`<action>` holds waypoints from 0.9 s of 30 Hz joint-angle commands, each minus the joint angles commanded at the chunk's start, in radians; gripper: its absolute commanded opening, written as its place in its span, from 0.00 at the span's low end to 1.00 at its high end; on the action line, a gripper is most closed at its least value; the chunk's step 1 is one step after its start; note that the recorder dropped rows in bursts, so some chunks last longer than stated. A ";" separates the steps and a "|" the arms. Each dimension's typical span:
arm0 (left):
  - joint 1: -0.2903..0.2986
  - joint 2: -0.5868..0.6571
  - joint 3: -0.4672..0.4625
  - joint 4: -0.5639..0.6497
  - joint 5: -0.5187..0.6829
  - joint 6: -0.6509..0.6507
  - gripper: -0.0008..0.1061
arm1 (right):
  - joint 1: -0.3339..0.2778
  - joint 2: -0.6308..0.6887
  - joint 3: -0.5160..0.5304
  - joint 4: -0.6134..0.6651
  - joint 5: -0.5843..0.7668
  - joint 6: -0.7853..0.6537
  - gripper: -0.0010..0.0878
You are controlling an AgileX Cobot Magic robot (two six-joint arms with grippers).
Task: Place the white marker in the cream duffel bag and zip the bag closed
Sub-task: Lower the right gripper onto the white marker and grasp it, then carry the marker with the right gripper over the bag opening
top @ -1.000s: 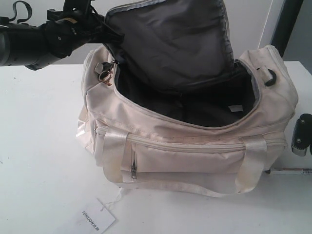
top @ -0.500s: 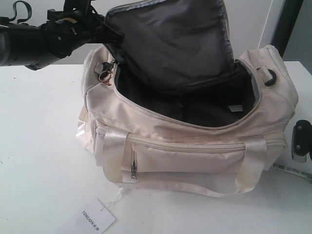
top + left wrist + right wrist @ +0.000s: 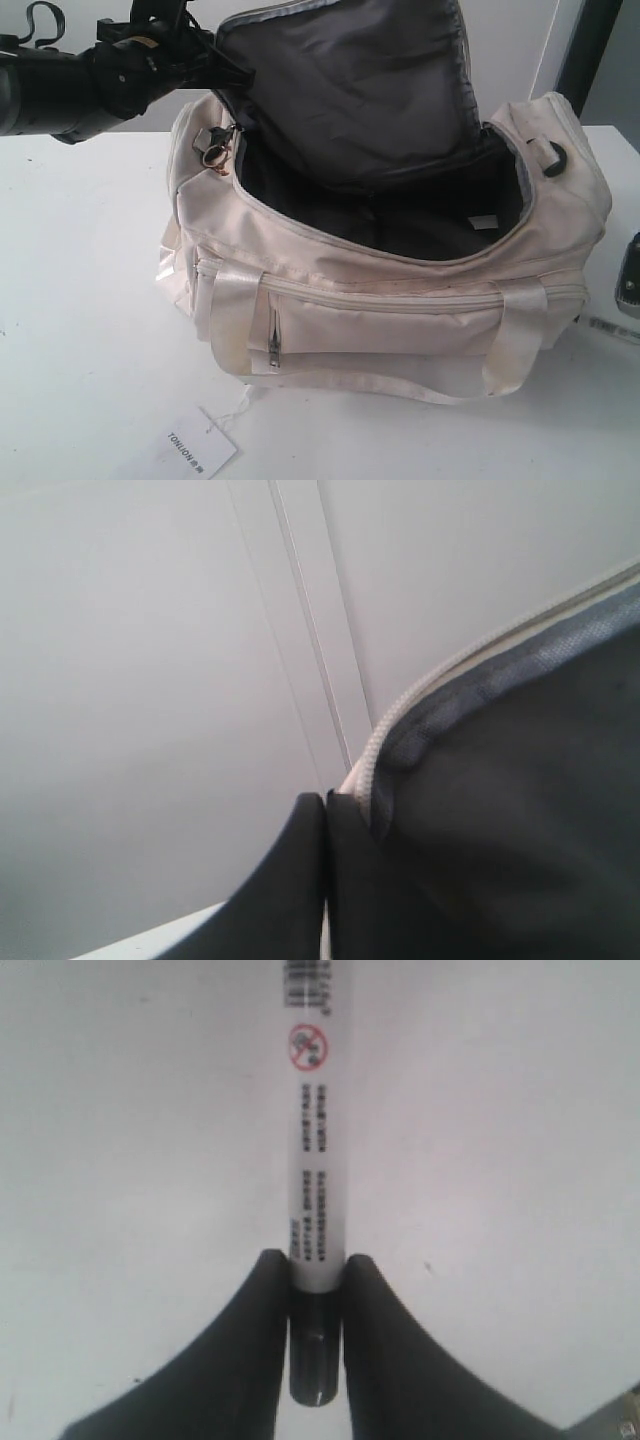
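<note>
Right hand (image 3: 315, 1295) grips thin white marker (image 3: 312, 1140) at its black cap, barrel pointing away; left hand (image 3: 326, 825) pinches open cream fabric duffel bag (image 3: 400, 320) alongside.

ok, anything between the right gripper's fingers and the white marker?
Nothing. The right wrist view shows the right gripper with both fingers pressed straight on the white marker.

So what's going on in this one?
The left gripper pinches the lid flap of the cream duffel bag, holding it up so the bag stands open. The right gripper is closed on the white marker near its black cap, over the table beside the bag. The marker is not yet inside.
</note>
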 joint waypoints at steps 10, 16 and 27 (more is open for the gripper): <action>0.000 0.000 0.000 0.000 0.000 0.000 0.01 | 0.000 -0.097 0.000 -0.002 -0.115 0.208 0.01; 0.000 0.000 0.000 0.000 0.000 0.000 0.01 | 0.000 -0.200 0.000 0.000 -0.150 0.319 0.01; 0.000 0.000 0.000 0.000 0.000 0.000 0.01 | 0.134 -0.350 -0.079 0.145 -0.137 0.386 0.01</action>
